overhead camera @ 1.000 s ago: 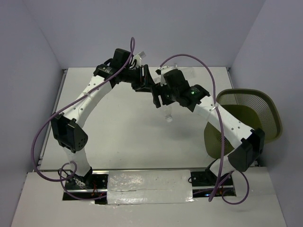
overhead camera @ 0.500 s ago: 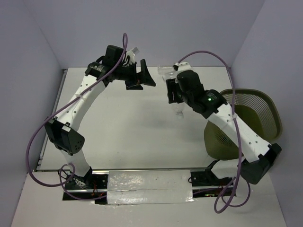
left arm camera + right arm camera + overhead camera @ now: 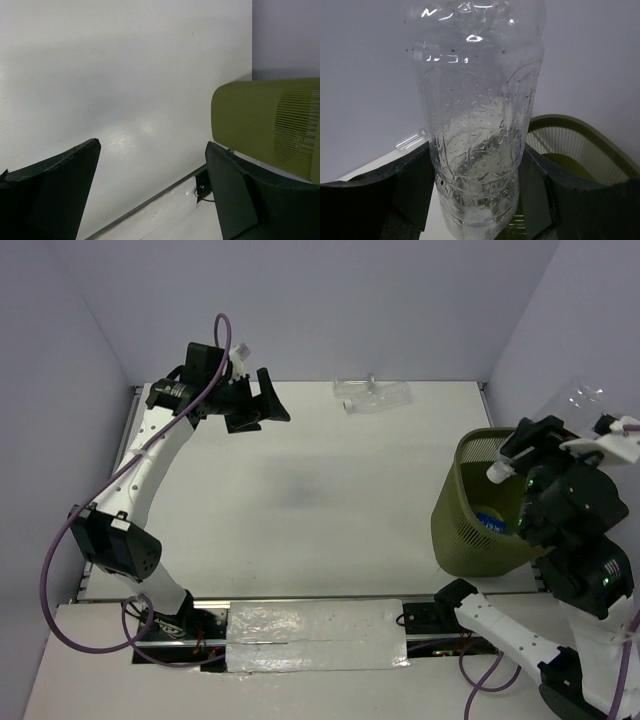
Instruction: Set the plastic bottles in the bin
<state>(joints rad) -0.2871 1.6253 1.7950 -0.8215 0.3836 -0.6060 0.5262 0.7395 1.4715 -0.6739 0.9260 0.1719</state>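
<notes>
Perform release with right gripper [image 3: 475,185] clamped on clear bottle [image 3: 475,100] near its neck end, above bin [image 3: 452,515] at right edge of table [image 3: 300,500]. Centre bottle over opening before parting jaws; point white cap [image 3: 497,471] down and inward, away from rim. Open fully, then lift straight up. Left gripper [image 3: 152,185]: jaws wide apart, nothing between them, over far left of table. Bottle appearance: unlabelled, ribbed, slightly crumpled, droplets inside; light, so likely to bounce off rim. Blue-labelled bottle [image 3: 490,519] apparently already inside bin, though mesh obscures detail. Third bottle [image 3: 372,396] lying at far table edge, well apart from both grippers.
</notes>
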